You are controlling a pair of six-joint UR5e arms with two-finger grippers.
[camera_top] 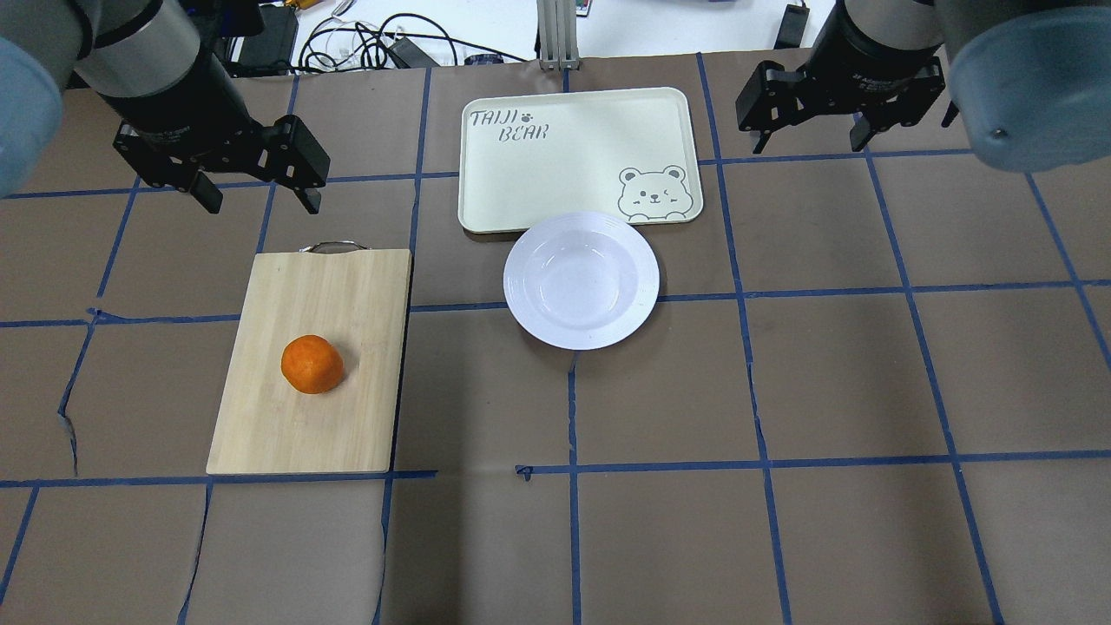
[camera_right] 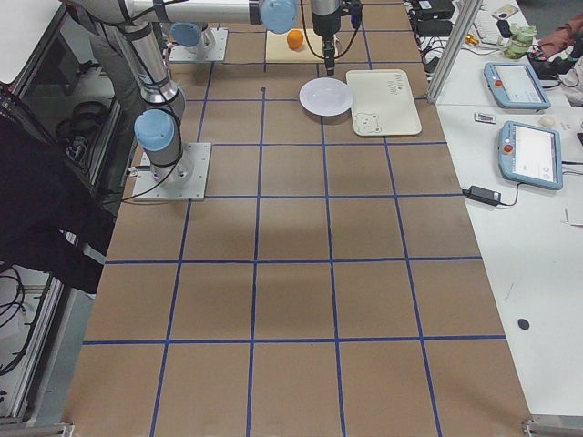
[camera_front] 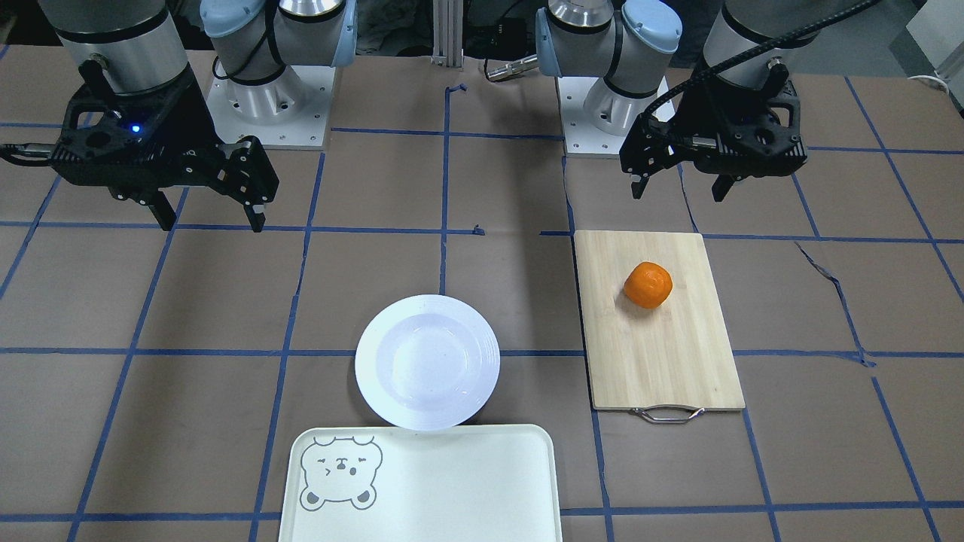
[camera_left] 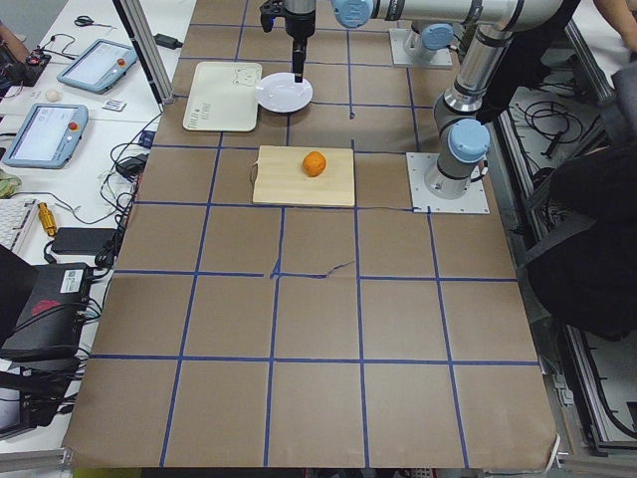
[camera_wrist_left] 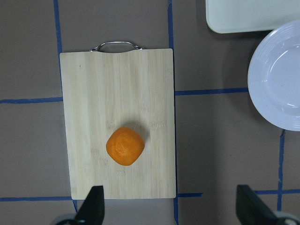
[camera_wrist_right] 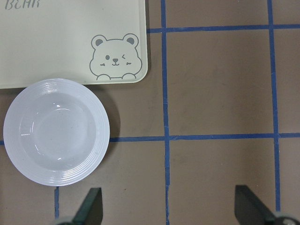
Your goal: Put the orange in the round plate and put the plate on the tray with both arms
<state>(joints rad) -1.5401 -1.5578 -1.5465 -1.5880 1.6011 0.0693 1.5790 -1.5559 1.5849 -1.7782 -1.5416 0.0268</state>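
The orange (camera_top: 312, 365) (camera_front: 648, 284) (camera_wrist_left: 125, 146) rests on a bamboo cutting board (camera_top: 338, 286) on my left side. The empty white round plate (camera_top: 521, 286) (camera_front: 369, 361) (camera_wrist_right: 16, 136) sits on the table at mid-width, its far rim overlapping the cream tray's (camera_top: 555, 165) (camera_front: 452, 489) near edge. My left gripper (camera_top: 260, 201) (camera_front: 678, 192) hangs open high above the board. On the other side, my right gripper (camera_top: 810, 143) (camera_front: 212, 224) hovers open to the right of the tray. Both hold nothing.
The board's metal handle (camera_top: 334, 247) points away from the robot. Brown paper with blue tape lines covers the table. Cables lie past the far edge (camera_top: 373, 48). Tablets sit on a side bench (camera_right: 528, 150), with a person at the robot's side (camera_left: 597, 229).
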